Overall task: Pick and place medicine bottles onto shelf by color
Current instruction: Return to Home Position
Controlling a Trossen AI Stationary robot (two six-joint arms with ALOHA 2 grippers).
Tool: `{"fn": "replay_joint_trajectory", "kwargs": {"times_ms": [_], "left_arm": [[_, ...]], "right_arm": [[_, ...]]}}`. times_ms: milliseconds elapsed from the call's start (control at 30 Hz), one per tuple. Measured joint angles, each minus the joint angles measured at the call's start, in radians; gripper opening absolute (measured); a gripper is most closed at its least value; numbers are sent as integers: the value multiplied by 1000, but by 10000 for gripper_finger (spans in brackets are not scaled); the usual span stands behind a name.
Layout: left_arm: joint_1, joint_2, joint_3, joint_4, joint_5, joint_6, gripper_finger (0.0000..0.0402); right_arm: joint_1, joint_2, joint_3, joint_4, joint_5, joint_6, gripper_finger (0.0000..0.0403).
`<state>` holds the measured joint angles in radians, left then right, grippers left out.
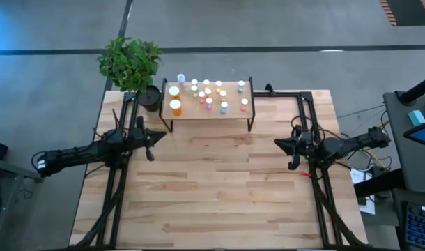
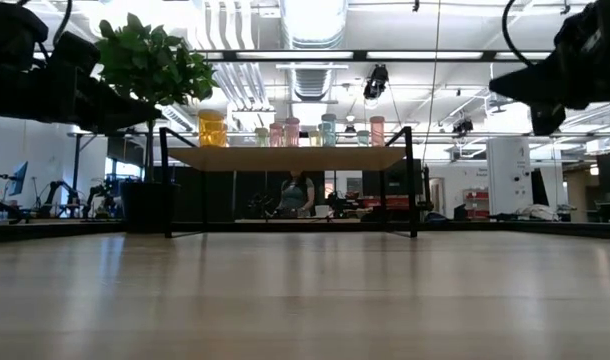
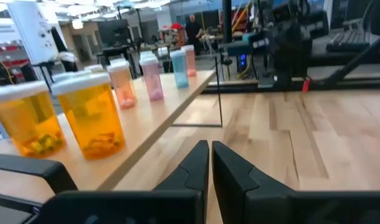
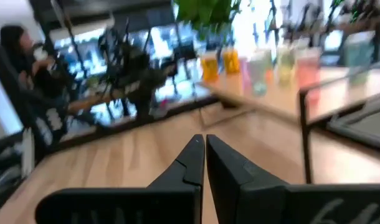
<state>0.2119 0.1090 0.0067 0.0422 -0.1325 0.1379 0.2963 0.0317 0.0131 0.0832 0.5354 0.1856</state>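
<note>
Medicine bottles [image 1: 175,107] stand on the shelf [image 1: 193,113]. Left gripper [image 3: 210,149] and right gripper [image 4: 204,142] are clenched empty, parked wide apart. Sorting looks done.

Grey concrete floor [image 1: 282,28], leafy potted plant [image 1: 129,61], white ceiling ducts [image 2: 313,82], bright overhead lights [image 2: 315,15]

From table height, the front medicine bottles [image 2: 290,132] on the shelf [image 2: 285,157] hide those behind; my left arm [image 2: 45,75] and right arm [image 2: 570,60] are cut off at the edges
</note>
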Motion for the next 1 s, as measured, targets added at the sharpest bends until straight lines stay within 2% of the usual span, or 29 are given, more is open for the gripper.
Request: {"fn": "replay_joint_trajectory", "kwargs": {"times_ms": [133,233,300,333,400,500,633,1000], "left_arm": [[0,17,0,0,0,0,3],[0,32,-1,0,0,0,3],[0,37,-1,0,1,0,3],[0,41,-1,0,1,0,3],[0,48,-1,0,1,0,3],[0,56,-2,0,1,0,3],[0,64,-2,0,2,0,3],[0,67,-2,1,3,0,3]], "right_arm": [[-5,-7,-1,-14,8,2,8],[-5,-3,-1,-18,-94,34,8],[-4,-3,-1,-21,-124,40,8],[-5,-3,-1,-22,-102,40,8],[-5,-3,-1,-17,10,78,8],[-6,-3,-2,-4,125,189,8],[-6,-4,1,12,139,286,9],[-5,-3,6,17,139,275,9]]}}
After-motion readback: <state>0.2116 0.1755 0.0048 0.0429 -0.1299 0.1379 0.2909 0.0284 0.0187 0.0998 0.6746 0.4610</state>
